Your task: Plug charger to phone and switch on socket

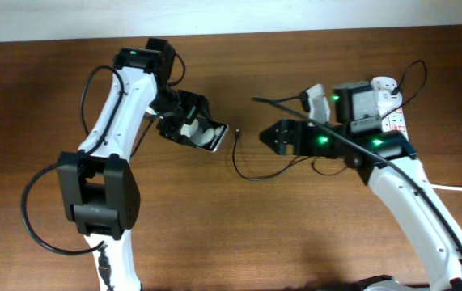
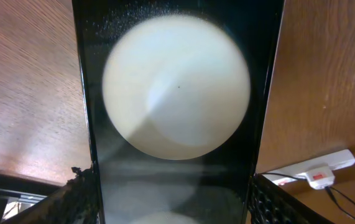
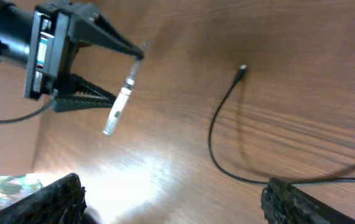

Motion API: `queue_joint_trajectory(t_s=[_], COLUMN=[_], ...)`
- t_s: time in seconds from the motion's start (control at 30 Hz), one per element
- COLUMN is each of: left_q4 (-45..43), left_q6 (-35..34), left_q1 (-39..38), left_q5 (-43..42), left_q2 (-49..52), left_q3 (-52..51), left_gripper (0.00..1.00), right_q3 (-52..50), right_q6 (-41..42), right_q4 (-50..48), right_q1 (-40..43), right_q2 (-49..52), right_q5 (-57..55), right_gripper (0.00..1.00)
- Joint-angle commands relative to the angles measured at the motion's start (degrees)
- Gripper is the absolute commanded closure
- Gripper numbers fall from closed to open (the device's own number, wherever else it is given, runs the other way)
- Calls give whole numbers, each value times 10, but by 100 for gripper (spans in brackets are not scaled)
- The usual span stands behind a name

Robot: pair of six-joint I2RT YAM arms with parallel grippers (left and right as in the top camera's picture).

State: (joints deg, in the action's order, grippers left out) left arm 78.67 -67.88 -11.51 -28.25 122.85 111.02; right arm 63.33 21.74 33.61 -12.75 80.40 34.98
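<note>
Plugging step: your left tool [image 1: 190,128] clenched the phone [image 1: 214,136]; the charger tip [image 1: 237,134] lay loose at its 3 o'clock. Your right tool [image 1: 271,137], released and empty, needed to grasp that tip next.

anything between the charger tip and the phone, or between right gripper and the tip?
Nothing visible. Bare tabletop separates the charger tip from the phone held in the left gripper. Between the open right gripper and the tip lies only the charger's own cable.

Likely a robotics lab: left arm [image 1: 121,105] and right arm [image 1: 413,194] reach over a wood-grain table [image 1: 231,234], pale wall [image 1: 295,14] beyond its far edge.
</note>
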Motion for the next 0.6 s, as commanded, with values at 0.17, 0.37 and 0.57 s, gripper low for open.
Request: queue_joint_trajectory(t_s=[0.17,0.37,0.57], left_q4=[-2,-1,-1], left_q6=[-25,-24,-24], left_q1=[-14,-15,-15], left_q5=[13,11,11], left_q2=[-22,-22,-22], left_q3=[13,13,13], left_gripper=[100,100,100], right_q3=[10,10,10], right_q6=[217,266,271], right_q4=[-31,-87,-150], right_q1=[-79,-118,-144], right_q2=[15,58,102], right_q5=[-153,-162,-151], right_gripper=[11,15,15])
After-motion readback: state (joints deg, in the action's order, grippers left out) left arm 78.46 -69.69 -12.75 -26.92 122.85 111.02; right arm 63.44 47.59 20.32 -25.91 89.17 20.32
